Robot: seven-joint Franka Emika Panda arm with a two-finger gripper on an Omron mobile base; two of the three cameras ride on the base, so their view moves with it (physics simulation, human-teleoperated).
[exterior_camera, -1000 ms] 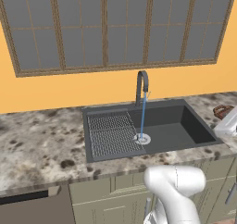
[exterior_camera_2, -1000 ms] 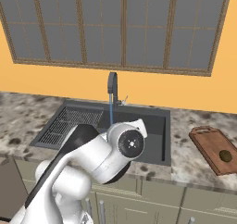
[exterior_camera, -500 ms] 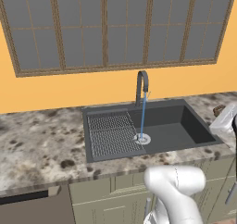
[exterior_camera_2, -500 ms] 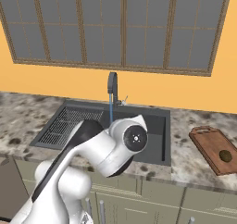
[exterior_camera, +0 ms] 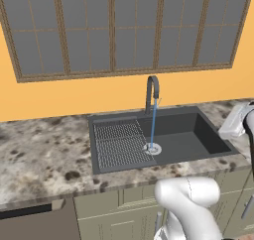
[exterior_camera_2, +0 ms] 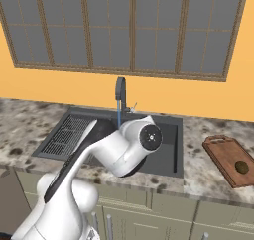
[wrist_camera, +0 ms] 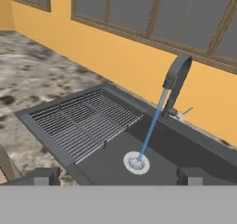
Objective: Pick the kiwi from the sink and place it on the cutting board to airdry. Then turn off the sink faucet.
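Note:
The kiwi (exterior_camera_2: 241, 166) lies on the reddish cutting board (exterior_camera_2: 225, 154), on the counter right of the sink (exterior_camera_2: 171, 136). Water runs in a thin blue stream from the sink faucet (exterior_camera: 151, 92) down to the round drain (exterior_camera: 153, 148). In the hand view my gripper (wrist_camera: 119, 177) is open, its fingertips (wrist_camera: 44, 176) wide apart with nothing between them. It hovers above the front of the sink (wrist_camera: 194, 153) and faces the faucet (wrist_camera: 177, 84). A small lever (wrist_camera: 185, 111) sticks out at the faucet's base.
A wire grid rack (exterior_camera: 119, 143) fills the basin's left half. Speckled stone counter (exterior_camera: 44, 150) runs to both sides, with a yellow wall and a wide window behind. My white arm (exterior_camera_2: 124, 152) crosses in front of the sink.
My arm has swung to the right and risen a little across the front of the sink. The kiwi, the board and the running water are as before.

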